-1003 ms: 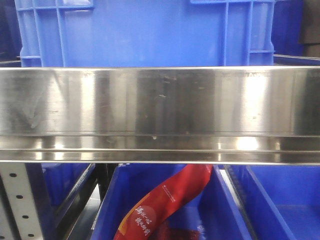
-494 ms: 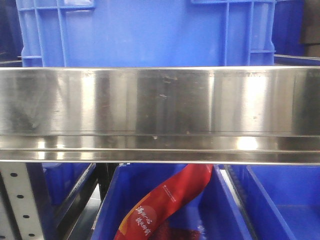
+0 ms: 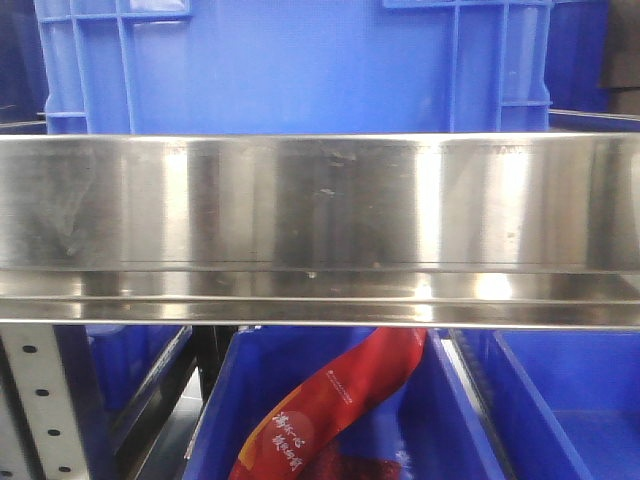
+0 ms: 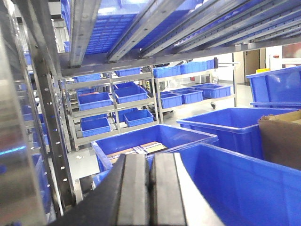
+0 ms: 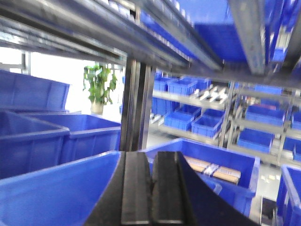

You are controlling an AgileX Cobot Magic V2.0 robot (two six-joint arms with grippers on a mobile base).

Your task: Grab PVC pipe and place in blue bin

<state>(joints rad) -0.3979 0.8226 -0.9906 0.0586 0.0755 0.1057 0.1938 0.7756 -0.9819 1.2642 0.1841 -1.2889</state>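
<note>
Both tools had their pads pressed flat together with nothing between them. The left tool (image 4: 150,165) sat at the lower centre of its view and the right tool (image 5: 152,162) at the lower centre of its own, each facing along the racking. No PVC pipe showed in any view, so which way it lay from either tool, how its long axis ran and which arm was nearer could not be told; finding it looked like the step in hand. In the front view a steel shelf rail (image 3: 320,200) filled the middle of the frame, with a blue crate (image 3: 290,60) above it. Below it, a blue bin (image 3: 215,400) at lower centre held a red packet (image 3: 340,395). White characters on that packet were too small to read, and no other writing was legible.
</note>
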